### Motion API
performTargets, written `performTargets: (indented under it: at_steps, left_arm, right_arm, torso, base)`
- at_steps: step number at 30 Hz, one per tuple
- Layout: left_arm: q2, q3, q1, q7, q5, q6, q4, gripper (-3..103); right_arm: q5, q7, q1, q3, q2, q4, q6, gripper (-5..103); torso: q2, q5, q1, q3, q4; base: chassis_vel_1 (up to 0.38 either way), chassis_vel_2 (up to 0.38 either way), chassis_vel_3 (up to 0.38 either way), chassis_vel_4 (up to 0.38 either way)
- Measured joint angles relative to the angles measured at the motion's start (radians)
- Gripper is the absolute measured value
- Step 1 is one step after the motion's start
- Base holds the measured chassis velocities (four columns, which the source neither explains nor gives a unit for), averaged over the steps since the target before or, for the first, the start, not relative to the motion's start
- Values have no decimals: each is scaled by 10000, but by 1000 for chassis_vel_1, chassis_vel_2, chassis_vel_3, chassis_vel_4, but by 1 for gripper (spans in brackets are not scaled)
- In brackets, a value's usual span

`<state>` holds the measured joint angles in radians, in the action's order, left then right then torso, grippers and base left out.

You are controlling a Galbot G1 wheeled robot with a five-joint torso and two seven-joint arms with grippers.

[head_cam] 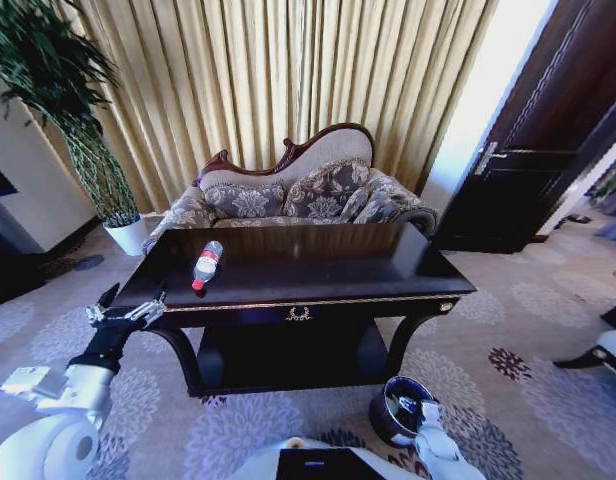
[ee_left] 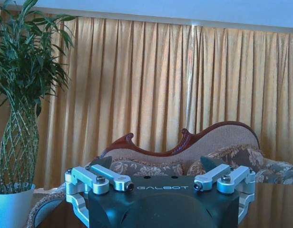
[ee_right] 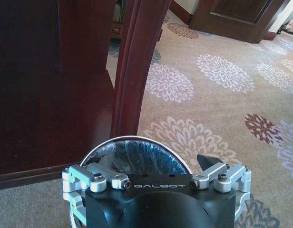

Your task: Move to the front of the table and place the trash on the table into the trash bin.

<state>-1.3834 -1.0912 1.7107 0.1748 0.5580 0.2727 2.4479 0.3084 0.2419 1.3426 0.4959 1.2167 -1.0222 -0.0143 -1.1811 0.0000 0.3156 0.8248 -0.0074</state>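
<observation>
Trash: a clear plastic bottle (head_cam: 206, 264) with red cap lies on its side on the table (head_cam: 318, 262), toward 10 o'clock of the top; I see no paper wads there.
Trash bin: the trash bin (head_cam: 396, 409) stands on the carpet at 5 o'clock of the table, beside its front right leg.
Left gripper: the left gripper (head_cam: 125, 313) hovers at the table's near left corner, 7 o'clock of the bottle, released and empty, fingers spread.
Right gripper: the right gripper (ee_right: 158, 183) hangs directly over the bin's lined mouth, released, holding nothing.
Risk: the bottle is round and on a glossy top, so a glancing finger could probably roll it away, even off the left edge.
Risk, reach: a low approach might clip the table's gold-trimmed rim.
</observation>
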Motion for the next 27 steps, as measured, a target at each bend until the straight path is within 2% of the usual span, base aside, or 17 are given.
performTargets:
  at_steps: [6,11,14,15,17,19,20,27]
  left_arm:
    - [1,2,-8,4,11,-2,7,100]
    - [-7,1,-6,4,23,-7,8,100]
    - [-8,0,-17,4,27,-24,-13,100]
    - [-8,0,-17,4,27,-24,-13,100]
    - [-15,30,-42,4,25,-27,-21,100]
    - [-22,65,-59,5,19,-28,-20,100]
    - [-22,65,-59,5,19,-28,-20,100]
    - [-52,26,-18,14,23,-29,-11,100]
  right_arm:
    - [188,-4,23,16,0,-84,82,100]
    - [825,-12,195,99,-32,-860,436,100]
    - [1611,-37,665,220,-53,-2495,521,100]
    - [1611,-37,665,220,-53,-2495,521,100]
    - [2089,-145,1154,449,45,-4271,654,100]
    - [2017,-270,1521,667,167,-5729,692,100]
    - [2017,-270,1521,667,167,-5729,692,100]
    - [1640,-607,2504,1228,103,-9204,751,100]
  torso:
    - [0,1,0,0,0]
    - [0,1,0,0,0]
    - [0,1,-1,0,0]
    - [0,1,-1,0,0]
    - [0,-1,0,0,1]
    - [0,-1,0,0,0]
    - [0,-1,0,0,0]
    - [0,-1,0,0,1]
  base:
    - [0,0,0,0]
    - [0,0,0,0]
    - [0,0,0,0]
    - [0,0,0,0]
    - [0,0,0,0]
    - [0,0,0,0]
    - [0,0,0,0]
    - [0,0,0,0]
